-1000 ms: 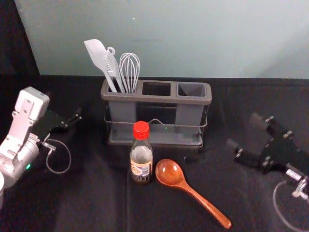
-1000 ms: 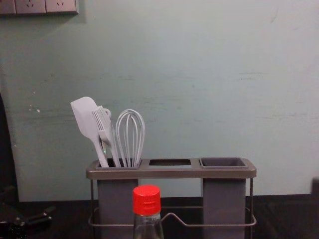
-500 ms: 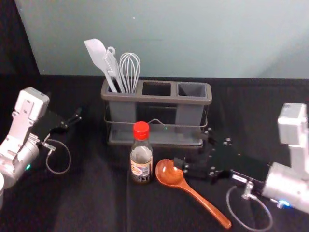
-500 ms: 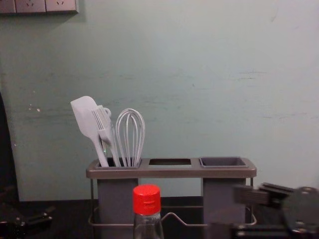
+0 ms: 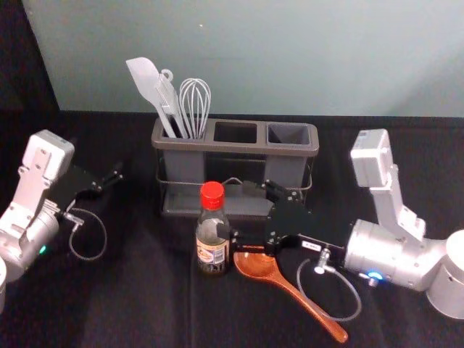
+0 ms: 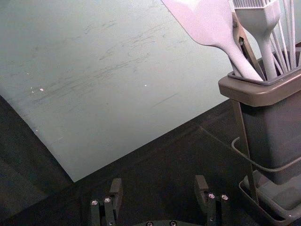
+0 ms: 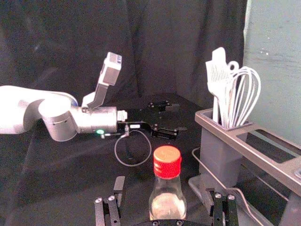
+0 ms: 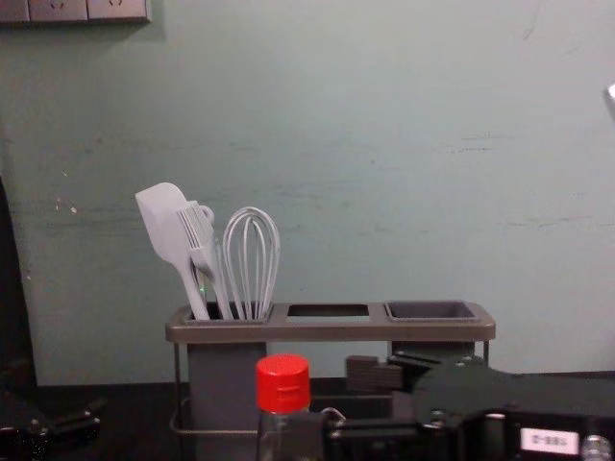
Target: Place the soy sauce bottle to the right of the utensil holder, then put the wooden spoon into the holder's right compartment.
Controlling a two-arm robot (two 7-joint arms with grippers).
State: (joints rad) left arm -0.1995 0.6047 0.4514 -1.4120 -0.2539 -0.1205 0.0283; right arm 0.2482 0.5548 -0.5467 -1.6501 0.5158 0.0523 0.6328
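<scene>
A pale wall (image 5: pixel 326 58) meets the dark tabletop (image 5: pixel 391 312) along its back edge. In from that edge, before the holder (image 5: pixel 235 146), the bottle (image 5: pixel 212 250) stands upright, straight off the tips of the nearer right claw (image 7: pixel 164 185), spread wide and holding nothing. The left claw (image 6: pixel 159 181), wide and empty, idles toward the tabletop's left edge.

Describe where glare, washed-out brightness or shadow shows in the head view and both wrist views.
Head view: a soft, slanting shadow on the wall toward the right; left wrist view: the spatula looks washed out by light; right wrist view: the left arm glares nearly white against the dark cloth.
</scene>
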